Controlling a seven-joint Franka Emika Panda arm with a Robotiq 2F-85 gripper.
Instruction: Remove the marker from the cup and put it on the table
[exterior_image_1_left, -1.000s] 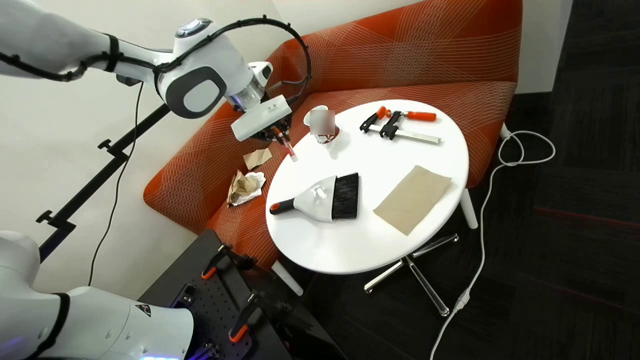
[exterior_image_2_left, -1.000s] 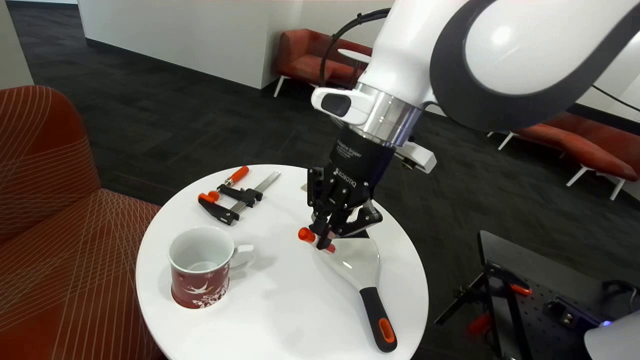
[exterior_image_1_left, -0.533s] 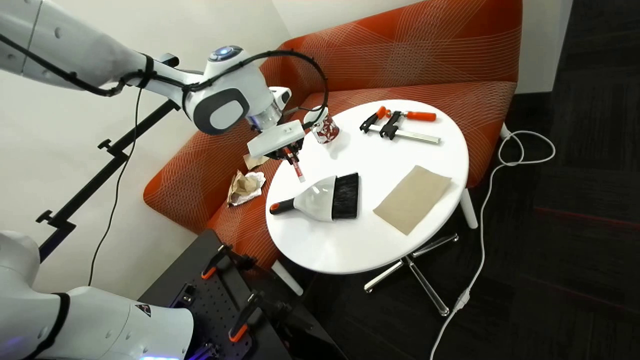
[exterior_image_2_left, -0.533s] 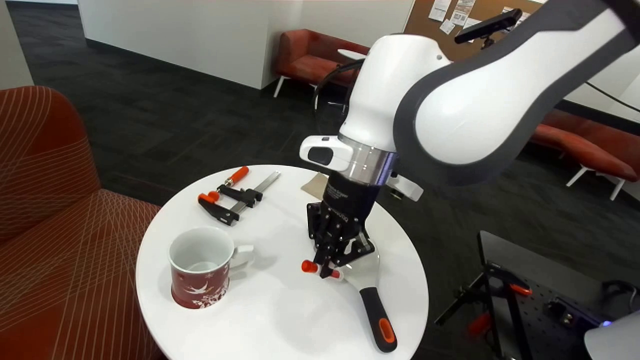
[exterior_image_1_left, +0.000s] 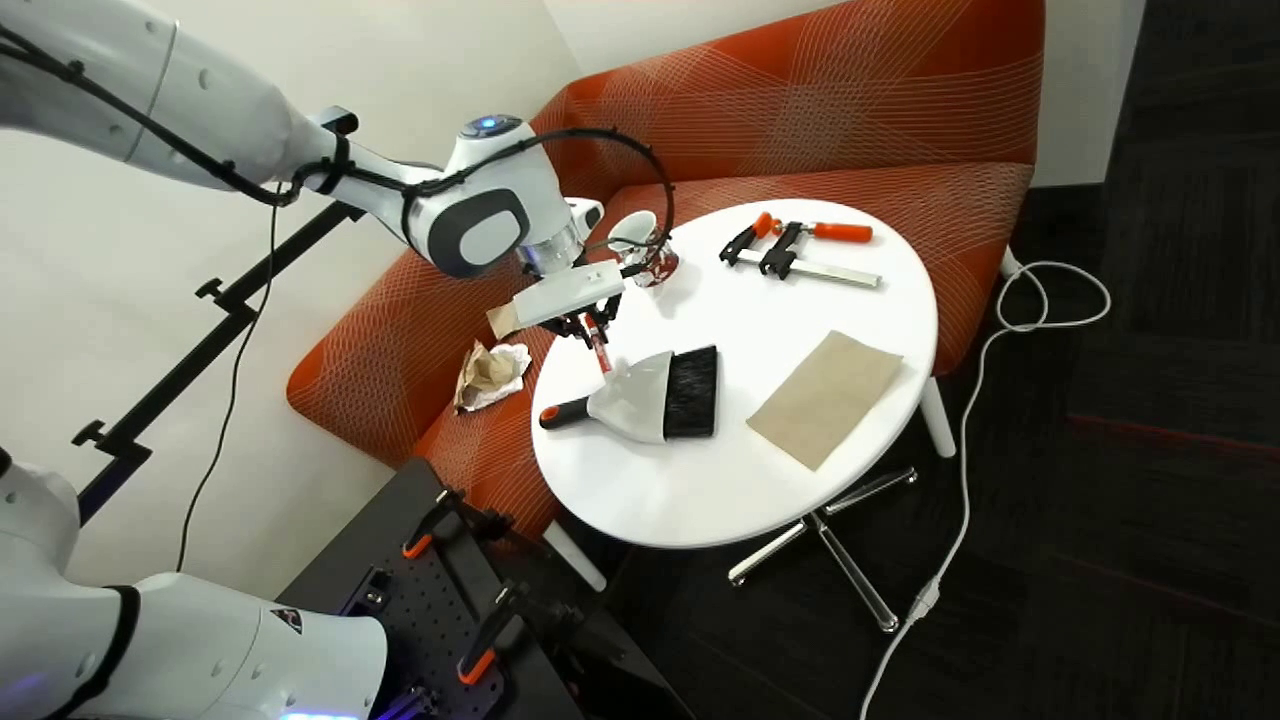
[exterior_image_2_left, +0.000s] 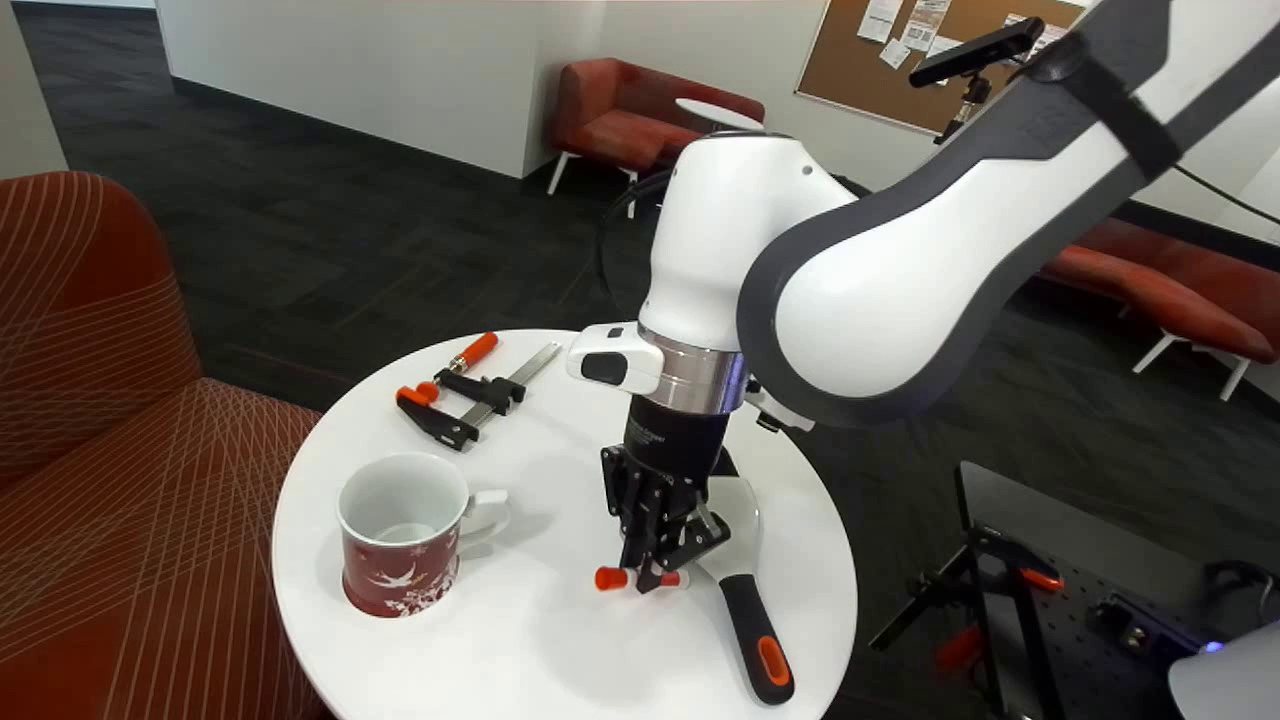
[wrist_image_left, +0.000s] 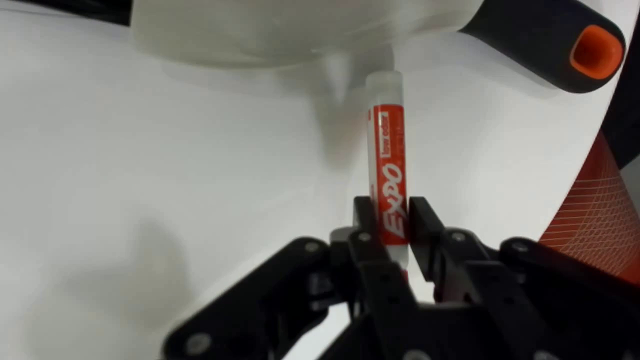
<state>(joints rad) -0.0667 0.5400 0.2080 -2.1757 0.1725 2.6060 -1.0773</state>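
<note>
A red and white marker (wrist_image_left: 387, 150) lies between the fingers of my gripper (wrist_image_left: 391, 207), which is starting to open. In both exterior views my gripper (exterior_image_2_left: 650, 578) (exterior_image_1_left: 592, 335) has the marker (exterior_image_2_left: 612, 578) (exterior_image_1_left: 600, 352) low over the round white table (exterior_image_2_left: 520, 650) (exterior_image_1_left: 720, 500), lying nearly level. Whether the marker touches the table I cannot tell. The cup, a dark red mug with a white rim and handle (exterior_image_2_left: 400, 570), stands upright and apart from the gripper. In an exterior view the cup (exterior_image_1_left: 633, 228) is partly behind the arm's cable. The cup is out of the wrist view.
A white dustpan with black brush and orange-holed handle (exterior_image_2_left: 755, 630) (exterior_image_1_left: 635, 398) lies close beside the marker's tip. An orange-handled clamp (exterior_image_1_left: 795, 250) and brown paper (exterior_image_1_left: 826, 400) lie on the table. A red-orange bench (exterior_image_1_left: 800, 110) holds crumpled paper (exterior_image_1_left: 492, 375).
My gripper has moved down towards the table with the marker still between its fingers, the marker's tip nearing the dustpan. The cup, dustpan and clamp have not moved.
</note>
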